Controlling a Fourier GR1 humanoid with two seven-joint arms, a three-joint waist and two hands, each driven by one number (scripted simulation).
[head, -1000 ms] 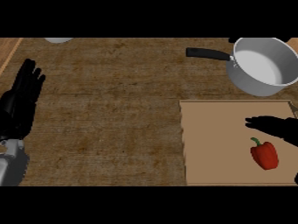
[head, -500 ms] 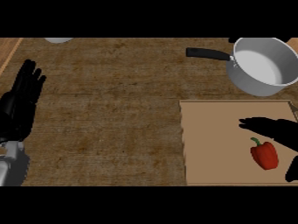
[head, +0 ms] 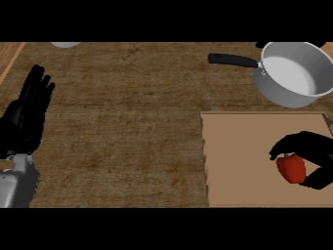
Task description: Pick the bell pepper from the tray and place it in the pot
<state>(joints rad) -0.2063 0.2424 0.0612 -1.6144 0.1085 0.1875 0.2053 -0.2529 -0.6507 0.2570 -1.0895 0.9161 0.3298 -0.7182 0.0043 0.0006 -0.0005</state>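
Right hand [head: 314, 155] now curled round bell pepper [head: 291, 168], seemingly touching, near tray [head: 234, 161] right edge.

Black left hand [head: 26, 119] on a grey forearm [head: 9, 188]; black right hand [head: 314, 151] with thick fingers [head: 319, 178].

I see my right robot hand [head: 314, 152] curled round the red bell pepper [head: 292, 168] on the tray [head: 239, 161]. The pot [head: 296, 73] sits beyond that hand on the worktop [head: 133, 117]. My left robot hand [head: 26, 116] rests open, far leftward.
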